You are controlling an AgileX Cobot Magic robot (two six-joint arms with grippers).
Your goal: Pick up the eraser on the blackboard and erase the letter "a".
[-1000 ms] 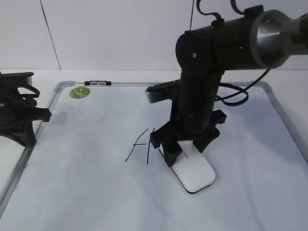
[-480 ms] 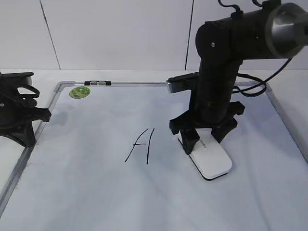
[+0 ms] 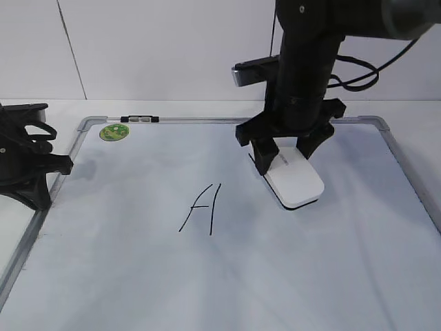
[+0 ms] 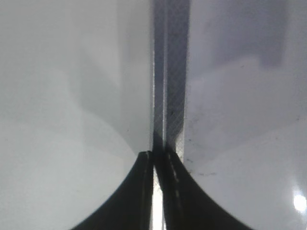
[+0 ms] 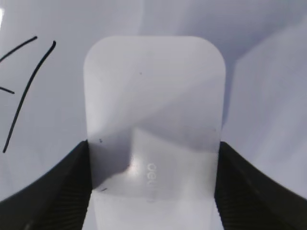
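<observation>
Bright, even light; soft shadows on the whiteboard [image 3: 138,276]; glare spot in left wrist view; close wrist views soft, fingers [image 5: 43,196] blurred.

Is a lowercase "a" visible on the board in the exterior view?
No, the only writing on the board is the slanted capital "A", left of the eraser.

exterior slanting down, wrist views close

Pale panelled wall [image 3: 165,48], white tabletop [image 3: 172,108].
</observation>
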